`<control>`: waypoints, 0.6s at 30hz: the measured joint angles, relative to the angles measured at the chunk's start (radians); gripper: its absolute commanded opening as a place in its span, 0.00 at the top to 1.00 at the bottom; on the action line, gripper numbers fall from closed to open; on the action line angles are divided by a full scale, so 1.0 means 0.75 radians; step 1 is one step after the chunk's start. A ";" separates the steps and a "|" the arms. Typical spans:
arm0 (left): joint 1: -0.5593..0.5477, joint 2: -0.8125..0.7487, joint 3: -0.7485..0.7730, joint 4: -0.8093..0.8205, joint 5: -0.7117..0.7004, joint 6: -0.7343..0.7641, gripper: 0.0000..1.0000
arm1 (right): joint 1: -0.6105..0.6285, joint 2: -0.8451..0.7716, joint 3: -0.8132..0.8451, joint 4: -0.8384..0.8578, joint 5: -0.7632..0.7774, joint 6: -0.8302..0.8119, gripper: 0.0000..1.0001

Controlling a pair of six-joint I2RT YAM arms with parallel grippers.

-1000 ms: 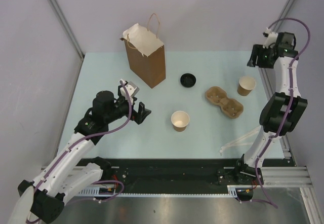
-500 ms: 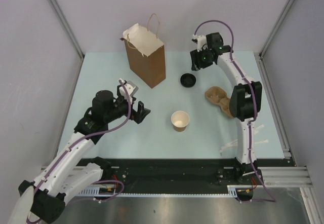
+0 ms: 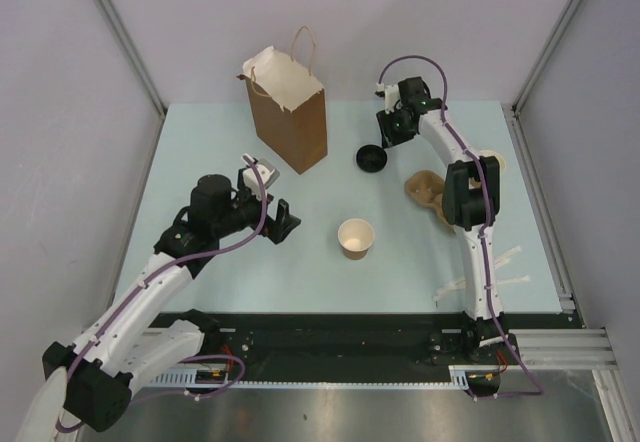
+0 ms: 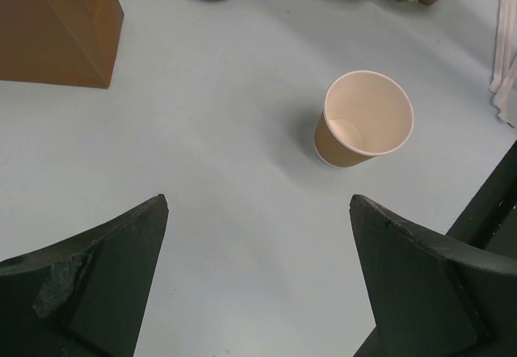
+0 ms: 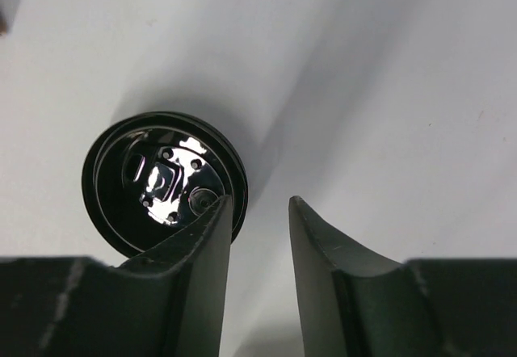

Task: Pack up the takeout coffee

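The paper cup [image 3: 356, 238] is small and tan, pale cream inside. It stands upright and uncovered near the middle of the table [image 3: 200, 142]. Its black lid [image 3: 372, 158] lies apart from it, further back, with the shiny hollow side up.

Since one second ago the right arm has swung from the table's right edge over to the lid. The right gripper [image 5: 258, 202] is now low over it, the jaws only a little apart. One finger [image 5: 198, 260] is in front of the lid's inside and the rim sits just in the gap, not pinched. Cup and lid did not move. The left gripper [image 4: 258, 202] shifted slightly; its jaws are wide apart, facing the cup and holding nothing.

The tall paper bag [image 3: 290, 127] stands open, left of the lid. The carrier tray [image 3: 425, 190] lies to the right, partly behind the right arm.
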 measured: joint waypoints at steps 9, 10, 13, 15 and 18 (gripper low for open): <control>0.000 0.001 -0.003 0.008 0.005 0.000 0.00 | 0.005 0.018 0.037 0.016 -0.003 0.005 0.61; 0.000 0.001 -0.006 0.010 0.005 0.000 0.00 | 0.005 0.023 0.037 0.017 -0.005 0.007 0.61; 0.000 0.001 -0.015 0.010 0.005 0.000 0.00 | 0.007 0.044 0.037 0.016 -0.012 0.010 0.62; 0.000 0.001 -0.020 0.009 0.005 -0.001 0.00 | 0.008 0.057 0.037 0.015 -0.012 0.010 0.65; 0.000 0.002 -0.020 0.010 0.005 0.000 0.00 | 0.011 0.073 0.037 0.012 -0.012 0.010 0.79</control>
